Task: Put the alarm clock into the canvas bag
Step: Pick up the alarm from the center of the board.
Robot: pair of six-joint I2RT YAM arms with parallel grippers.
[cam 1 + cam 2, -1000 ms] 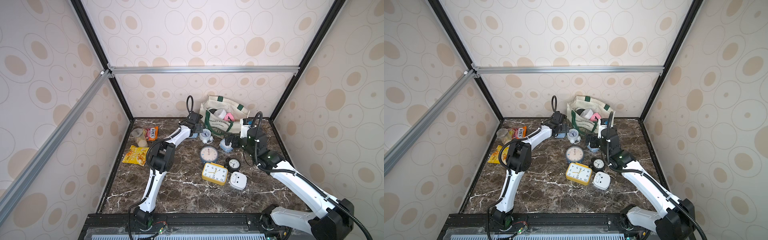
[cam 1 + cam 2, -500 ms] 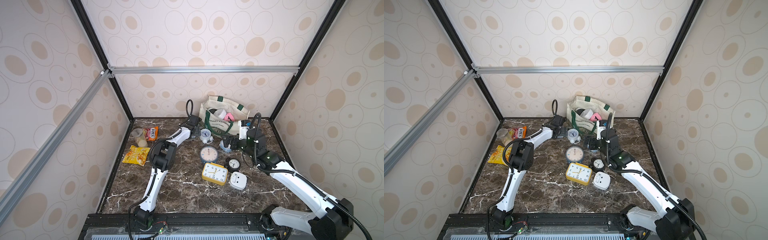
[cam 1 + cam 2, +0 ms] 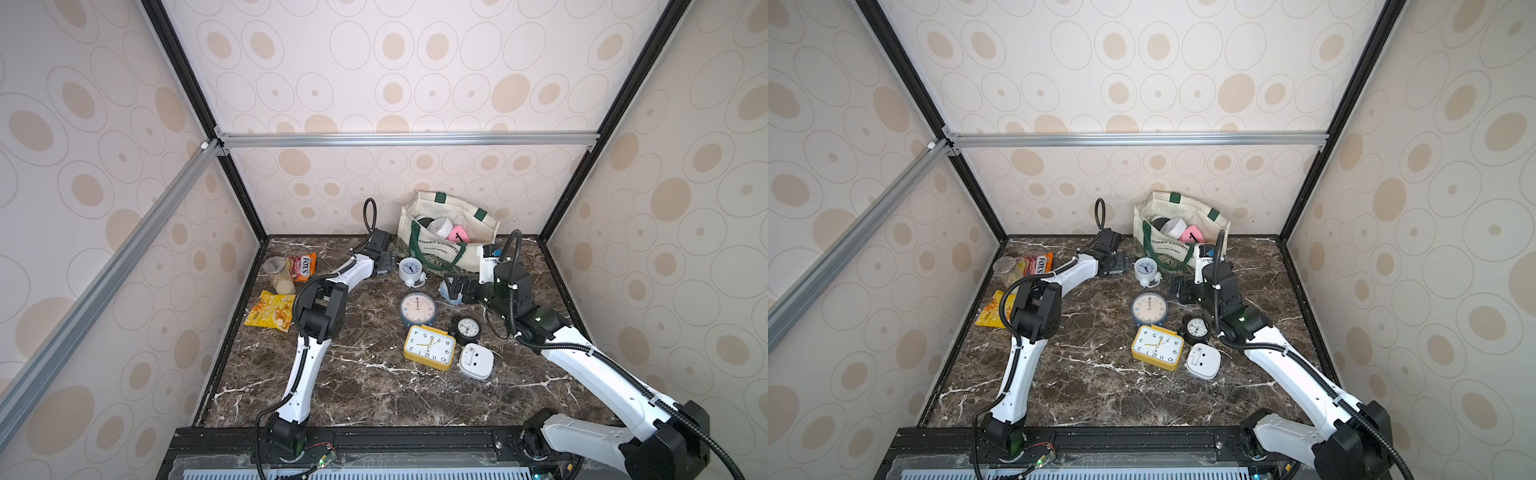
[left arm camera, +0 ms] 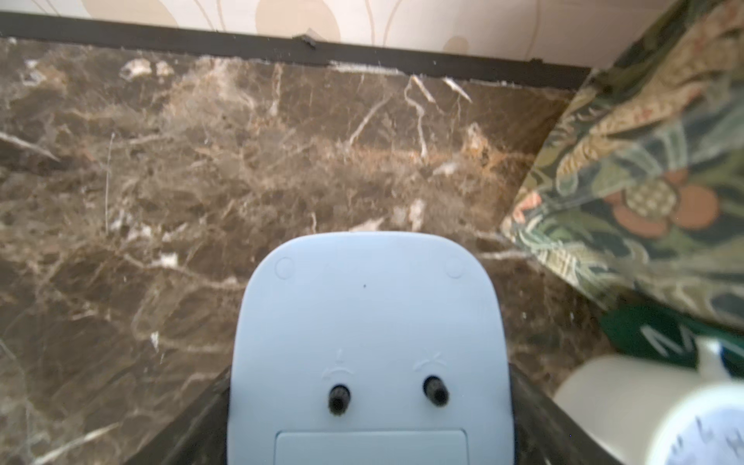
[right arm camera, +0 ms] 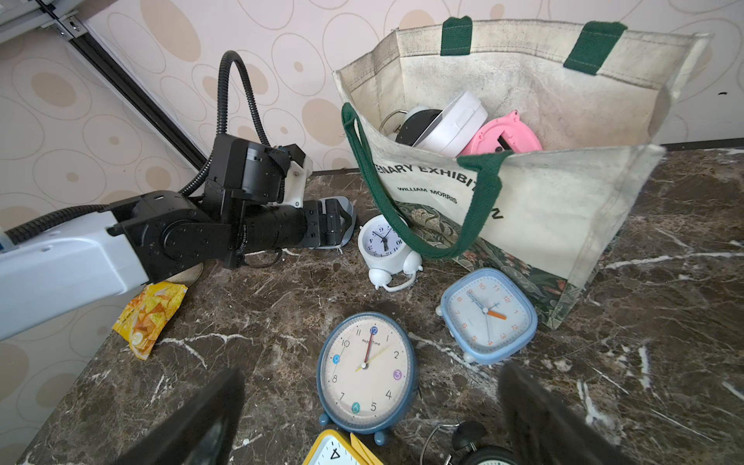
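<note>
Fingers [image 4: 539, 418] of the left gripper [image 5: 337, 220] flank the pale blue clock [image 4: 370, 314] closely. Pressing or not, I cannot tell; the right gripper's [image 5: 370, 372] stand wide apart. Squeeze its sides squarely before lifting over the bag's [image 5: 543, 209] rim. The clock lies just beside the bag, back upward, with its longer axis along the fingers and its top toward the wall [image 4: 362, 16].
</note>
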